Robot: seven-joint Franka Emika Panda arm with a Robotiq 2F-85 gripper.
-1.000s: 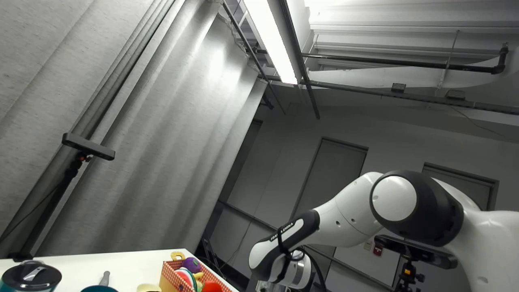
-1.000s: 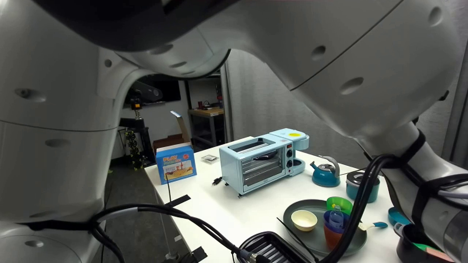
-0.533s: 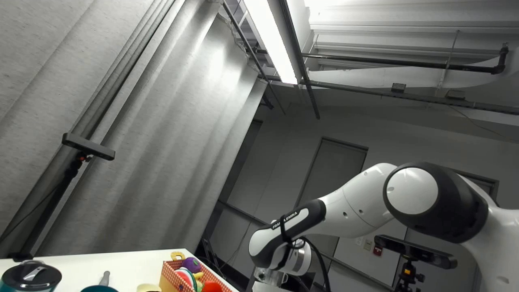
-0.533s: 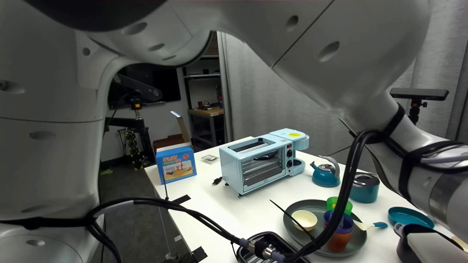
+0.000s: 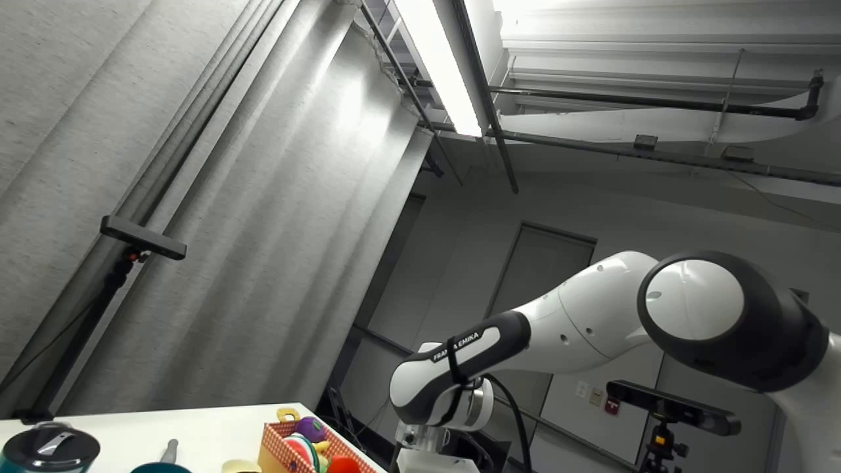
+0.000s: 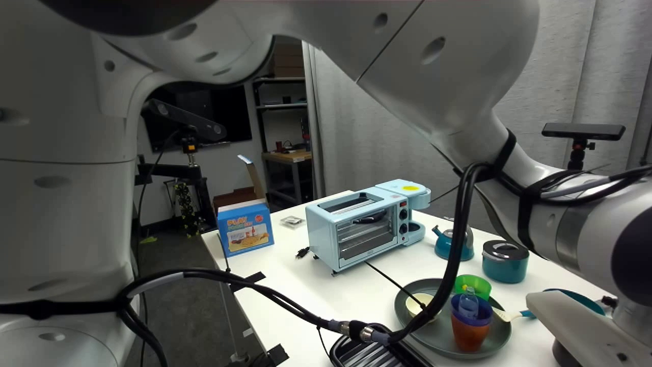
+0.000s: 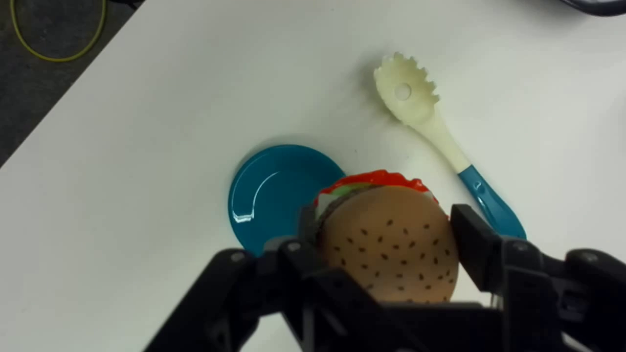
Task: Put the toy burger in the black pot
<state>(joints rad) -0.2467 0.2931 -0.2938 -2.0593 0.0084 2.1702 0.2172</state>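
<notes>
The toy burger [image 7: 391,249], with a brown seeded bun and red and green edges, sits between the fingers of my gripper [image 7: 389,227] in the wrist view. A finger touches it on each side, and it is held above the white table. The black pot [image 6: 562,356] shows only as a dark sliver at the lower right of an exterior view. The pale flat part of my wrist covers most of it. The gripper fingers are out of sight in both exterior views. A dark rim [image 7: 599,7] at the wrist view's top right corner cannot be identified.
Below the burger are a teal dish [image 7: 279,190] and a cream utensil with teal handle [image 7: 442,142]. A grey plate [image 6: 433,336] carries cups and a bowl. A lidded teal pot [image 6: 504,265], toaster oven [image 6: 351,229], grill pan [image 6: 377,351] and toy basket [image 5: 272,453] stand around.
The arm has risen, and its wrist has moved left in both exterior views. The pale wrist part has come into view and now covers most of the black pot in an exterior view.
</notes>
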